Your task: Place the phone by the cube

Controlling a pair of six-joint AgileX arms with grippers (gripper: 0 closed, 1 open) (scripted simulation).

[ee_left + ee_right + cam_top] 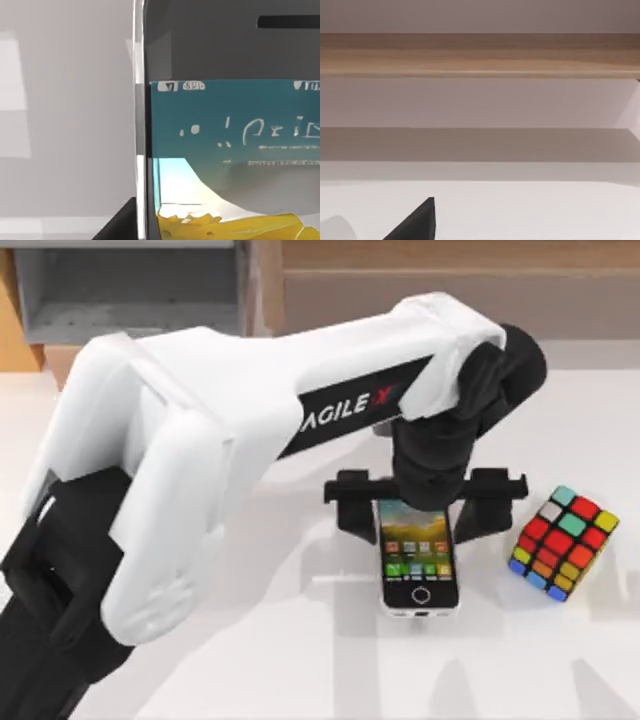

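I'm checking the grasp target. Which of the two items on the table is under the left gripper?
The phone: the left gripper straddles its top end, while the cube sits apart, to its right.

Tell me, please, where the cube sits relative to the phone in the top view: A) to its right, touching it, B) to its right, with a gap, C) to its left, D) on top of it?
B: the cube lies to the right of the phone, with bare table between them, while the left gripper is over the phone's far end.

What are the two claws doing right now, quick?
Left gripper: over the phone, fingers wide at its top end, open, beside the cube.
Right gripper: cannot be told.
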